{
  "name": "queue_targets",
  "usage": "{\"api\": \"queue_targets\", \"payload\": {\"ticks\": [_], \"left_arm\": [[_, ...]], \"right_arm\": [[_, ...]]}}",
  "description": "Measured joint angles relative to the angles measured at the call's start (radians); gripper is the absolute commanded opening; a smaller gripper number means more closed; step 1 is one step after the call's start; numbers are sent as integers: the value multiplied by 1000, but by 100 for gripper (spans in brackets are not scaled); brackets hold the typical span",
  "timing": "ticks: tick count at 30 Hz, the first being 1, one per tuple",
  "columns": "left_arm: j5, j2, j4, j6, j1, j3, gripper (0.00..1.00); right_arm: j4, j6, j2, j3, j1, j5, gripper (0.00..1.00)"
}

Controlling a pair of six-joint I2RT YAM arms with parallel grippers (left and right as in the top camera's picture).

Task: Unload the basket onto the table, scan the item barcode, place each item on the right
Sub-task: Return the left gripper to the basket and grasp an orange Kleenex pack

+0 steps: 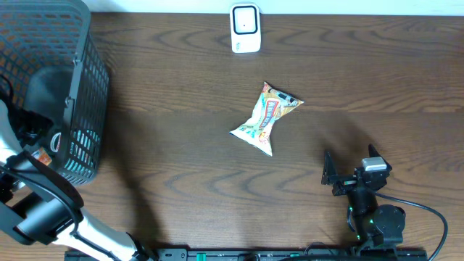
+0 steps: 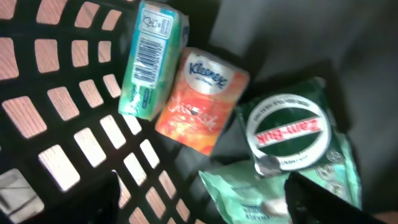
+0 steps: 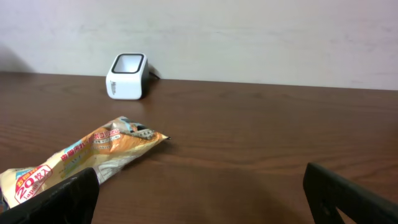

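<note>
Crumpled orange snack packet (image 1: pixel 265 118) lies, apparently label-up, apart from white scanner (image 1: pixel 245 28).

Hard to see
From above, the basket (image 1: pixel 88 101) at ten o'clock runs off the top and left edges, and the tip of the left arm (image 1: pixel 42 214) is hidden inside it. In the left wrist view the pale green packet (image 2: pixel 236 193) at six o'clock is cut by the bottom edge. The snack bag (image 3: pixel 81 152) at eight o'clock runs off the right wrist view.

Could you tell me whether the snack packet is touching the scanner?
No, the snack packet lies apart from the scanner, with bare table between them.
</note>
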Motion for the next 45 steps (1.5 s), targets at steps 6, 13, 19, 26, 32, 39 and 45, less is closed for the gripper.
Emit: {"api": "queue_targets", "payload": {"ticks": [6, 13, 19, 26, 32, 39, 45], "left_arm": [[-73, 16, 30, -1, 0, -60, 67], [-116, 18, 70, 7, 0, -76, 65], [-116, 18, 149, 50, 0, -146, 66], [-43, 19, 231, 132, 0, -204, 65], [-43, 19, 252, 161, 4, -207, 58], [-48, 19, 261, 161, 42, -250, 58], [-35, 20, 320, 195, 52, -297, 57]], "right_arm": [[0, 0, 0, 0, 0, 0, 99], [0, 0, 0, 0, 0, 0, 99], [0, 0, 0, 0, 0, 0, 99], [0, 0, 0, 0, 0, 0, 99], [0, 0, 0, 0, 0, 0, 99], [0, 0, 0, 0, 0, 0, 99], [0, 0, 0, 0, 0, 0, 99]]}}
